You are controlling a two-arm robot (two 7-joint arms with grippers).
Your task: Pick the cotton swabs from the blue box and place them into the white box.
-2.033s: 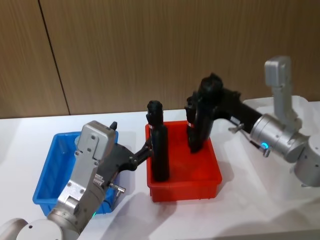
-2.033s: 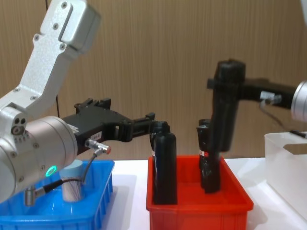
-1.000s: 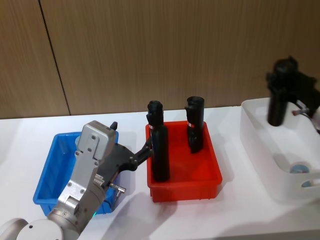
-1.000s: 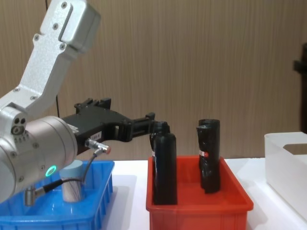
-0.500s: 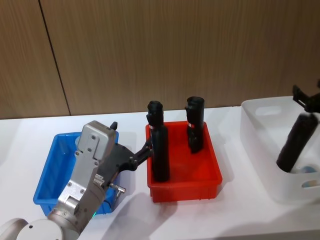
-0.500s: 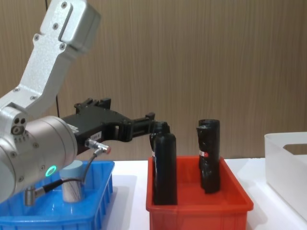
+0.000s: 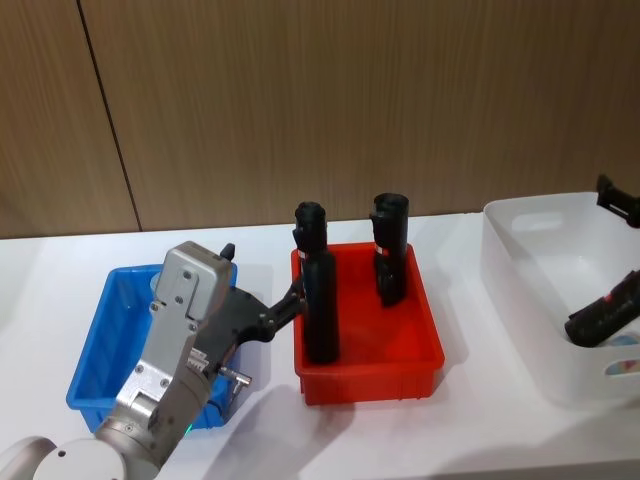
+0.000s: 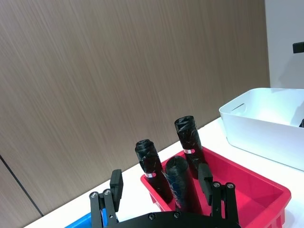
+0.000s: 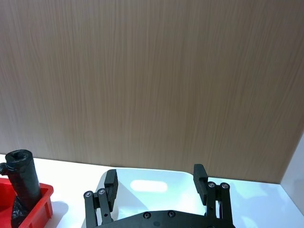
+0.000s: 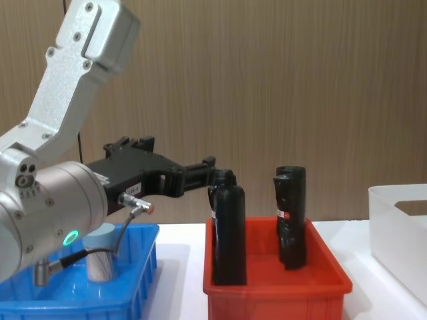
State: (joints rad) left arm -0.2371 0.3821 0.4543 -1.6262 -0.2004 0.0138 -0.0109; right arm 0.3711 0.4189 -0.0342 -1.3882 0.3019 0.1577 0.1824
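A swab tub (image 10: 101, 255) was seen from the chest, under the left gripper (image 10: 200, 175). That gripper was held spread and empty above the blue box (image 7: 92, 366); the right gripper (image 9: 156, 190) was spread over the white box (image 9: 152, 186).

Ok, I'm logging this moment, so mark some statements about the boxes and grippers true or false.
1. A black bottle lies tilted inside the white box. True.
2. The red bin is empty. False: upright black bottles stand in it.
3. A cotton swab tub stands in the blue box. True.
4. The right gripper holds a bottle. False: it is open, with nothing between its fingers.
5. The left gripper is open beside the red bin's bottles. True.
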